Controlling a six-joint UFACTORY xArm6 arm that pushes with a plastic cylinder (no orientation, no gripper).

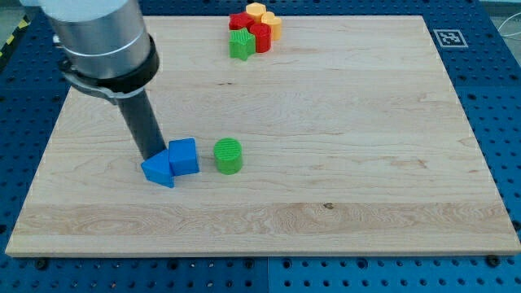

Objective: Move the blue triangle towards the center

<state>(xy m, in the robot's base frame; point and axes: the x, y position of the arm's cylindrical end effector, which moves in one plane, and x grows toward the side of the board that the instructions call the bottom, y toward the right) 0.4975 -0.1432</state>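
Note:
The blue triangle point(159, 170) lies on the wooden board point(326, 122) at the view's left, below mid-height. A blue cube-like block point(184, 155) touches its right side. A green cylinder point(228, 156) stands just right of the blue block, apart from it. My tip point(151, 157) rests at the upper left edge of the blue triangle, touching or nearly touching it. The dark rod rises from there up to the grey arm body at the view's top left.
A cluster of blocks sits at the view's top middle: a green star-like block point(241, 45), red blocks point(260, 36), a yellow block point(256, 11) and an orange block point(273, 27). A marker tag point(448, 37) is at the board's top right corner.

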